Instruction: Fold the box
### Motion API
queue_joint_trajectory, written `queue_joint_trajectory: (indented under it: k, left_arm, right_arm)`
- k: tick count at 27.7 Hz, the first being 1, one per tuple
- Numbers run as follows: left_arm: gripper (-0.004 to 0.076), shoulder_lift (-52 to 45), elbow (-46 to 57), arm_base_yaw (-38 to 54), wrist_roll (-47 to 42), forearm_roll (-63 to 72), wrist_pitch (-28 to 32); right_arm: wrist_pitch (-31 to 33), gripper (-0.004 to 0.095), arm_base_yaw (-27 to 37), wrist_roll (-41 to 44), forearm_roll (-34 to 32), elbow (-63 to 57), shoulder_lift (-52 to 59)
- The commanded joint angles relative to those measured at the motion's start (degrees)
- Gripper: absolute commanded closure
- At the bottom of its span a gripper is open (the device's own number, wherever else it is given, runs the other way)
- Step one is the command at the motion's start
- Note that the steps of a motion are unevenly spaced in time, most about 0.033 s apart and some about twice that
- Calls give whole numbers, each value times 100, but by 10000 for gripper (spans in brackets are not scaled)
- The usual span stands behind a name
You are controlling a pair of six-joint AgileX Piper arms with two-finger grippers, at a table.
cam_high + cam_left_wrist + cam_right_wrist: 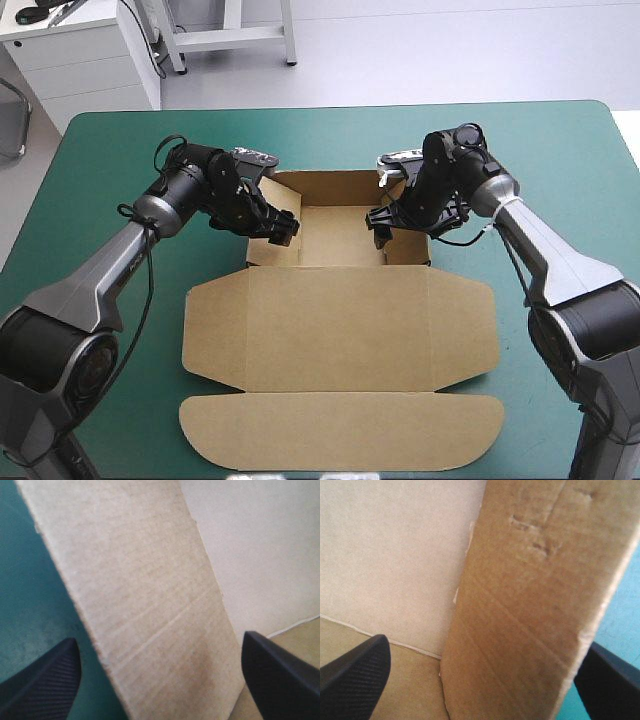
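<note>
Box (340,320) lies at the middle of your teal-green bench (100,150), its far part raised into a shallow tray with the walls up, and the lid flat on the cover on the robot's side. Your left gripper (283,228) is at the tray's left wall, and its wrist view shows the 2 black fingers spread wide with that upright brown wall between them, not clamped. Your right gripper (380,225) stands at the tray's right wall, released as well, that wall rising between its 2 parted fingers.
</note>
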State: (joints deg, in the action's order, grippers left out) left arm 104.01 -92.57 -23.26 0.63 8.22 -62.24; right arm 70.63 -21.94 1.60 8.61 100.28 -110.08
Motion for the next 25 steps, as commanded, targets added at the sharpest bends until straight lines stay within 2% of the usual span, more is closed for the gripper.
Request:
queue_joint_trajectory:
  k: [1, 9, 12, 15, 17, 19, 23, 25]
  left_arm:
    - [95, -463, -205, -22, -63, 112, 109]
    - [95, -1534, -239, -22, 310, 98, 373]
    - [104, -1956, -203, -22, 585, 72, 34]
    - [157, -2268, -203, -22, 805, 37, -694]
    - [232, -2422, -203, -22, 904, 37, -1077]
    - [372, -2591, -199, -22, 997, 8, -1176]
    - [726, -2995, -189, -22, 1022, -546, -1178]
    - [731, -3284, 10, -22, 992, -822, -1178]
  right_arm:
    - [-231, -17, 0, -5, 53, 161, 469]
    - [-404, -17, 0, -5, -494, 228, 1101]
    - [-446, -17, 0, -5, -588, 228, 1275]
    - [-472, -8, 0, -5, -702, 228, 1334]
    - [-472, -5, 0, -15, -725, 228, 1324]
    - [-559, -5, 0, -15, -702, 204, 1315]
    - [-707, -5, 0, -15, -702, 165, 1308]
    - [-707, -5, 0, -15, -702, 165, 1286]
